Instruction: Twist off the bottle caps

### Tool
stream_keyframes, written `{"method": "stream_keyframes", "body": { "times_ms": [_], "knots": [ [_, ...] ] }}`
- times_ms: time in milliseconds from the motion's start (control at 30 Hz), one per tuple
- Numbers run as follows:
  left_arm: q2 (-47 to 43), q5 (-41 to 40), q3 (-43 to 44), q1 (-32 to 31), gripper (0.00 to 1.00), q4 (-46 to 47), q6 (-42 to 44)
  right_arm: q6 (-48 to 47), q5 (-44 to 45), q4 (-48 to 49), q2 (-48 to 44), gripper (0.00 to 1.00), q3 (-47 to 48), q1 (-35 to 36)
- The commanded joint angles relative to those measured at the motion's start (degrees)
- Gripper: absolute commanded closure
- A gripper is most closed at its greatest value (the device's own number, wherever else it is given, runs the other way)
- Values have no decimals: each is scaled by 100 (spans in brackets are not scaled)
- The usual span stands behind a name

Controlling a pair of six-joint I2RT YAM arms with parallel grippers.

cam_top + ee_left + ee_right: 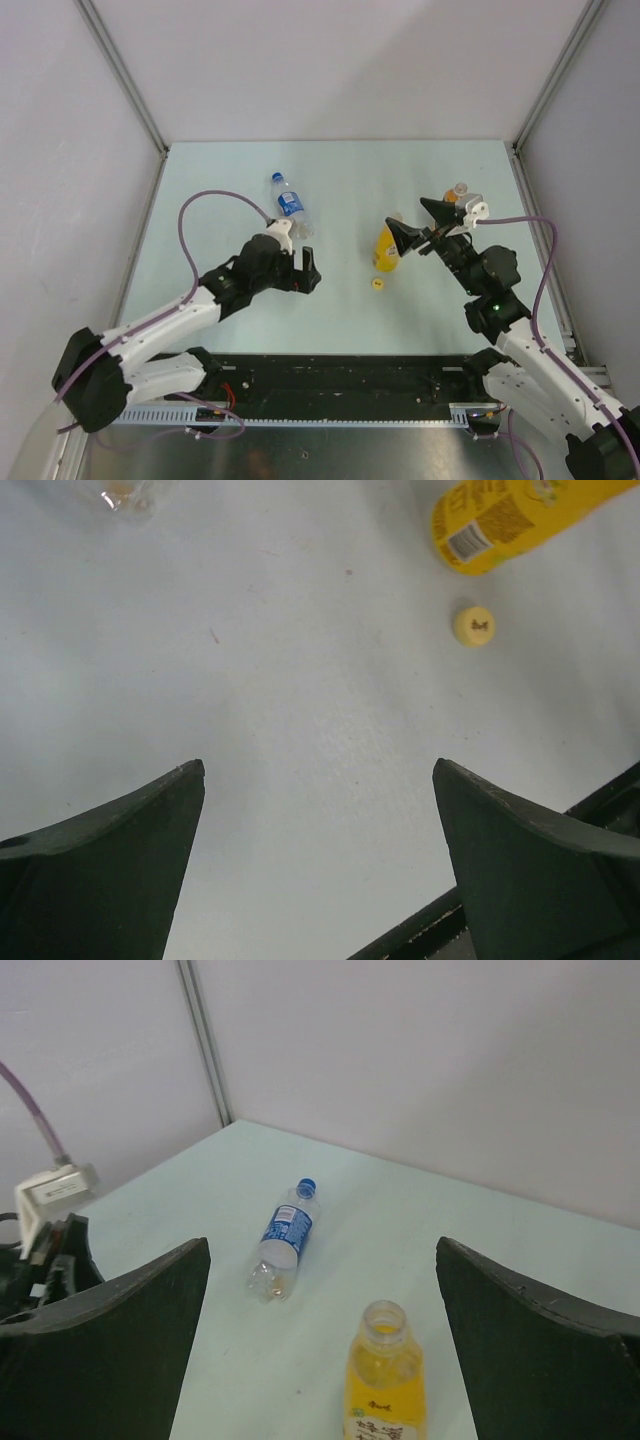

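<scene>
The right end effector (322, 1250) gapes wide, yellow bottle (385, 1385) just ahead. The left end effector (318, 770) gapes too, yellow cap (473, 625) nearby.

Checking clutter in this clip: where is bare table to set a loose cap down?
Bare table lies left of the clear bottle and between it and the yellow bottle. Crowded at right: yellow cap, orange bottle, right fingers.

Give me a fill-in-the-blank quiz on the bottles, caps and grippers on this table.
1. The loose cap on the table is ___.
2. On the clear bottle, the screwed-on cap is ___.
3. The uncapped bottle is ___.
4. The left gripper and the right gripper are both ___.
Missing words: yellow; blue; yellow; open.
</scene>
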Motion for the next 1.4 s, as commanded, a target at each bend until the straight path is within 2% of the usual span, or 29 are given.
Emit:
{"method": "stream_keyframes", "body": {
  "times_ms": [0,267,500,867,1033,1067,1167,1300,1367],
  "knots": [
    [535,632,555,449,0,26,-224,36,-154,10,-10,1,246,-107],
    [1777,1309,1375,1310,1,24,-476,-119,-104,-107,-93,1,314,-214],
    [2863,1060,2232,1806,1,-324,-543,-304,41,-212,-149,1,342,-299],
    [4865,779,3869,2184,1,-797,-255,-398,142,-346,-174,1,346,-405],
    [5687,676,4507,2225,4,-1071,22,-340,-7,-730,-92,1,524,-423],
    [5811,664,4585,2229,6,-1124,72,-330,-29,-846,-58,1,596,-425],
    [6085,806,4712,2247,19,-1217,225,-249,-109,-1145,67,1,799,-432],
    [6160,1169,4570,2244,40,-1227,331,-58,-302,-1427,218,1,1001,-435],
    [6063,1240,4418,2242,44,-1226,394,69,-402,-1529,279,1,1100,-435]
  ]
}}
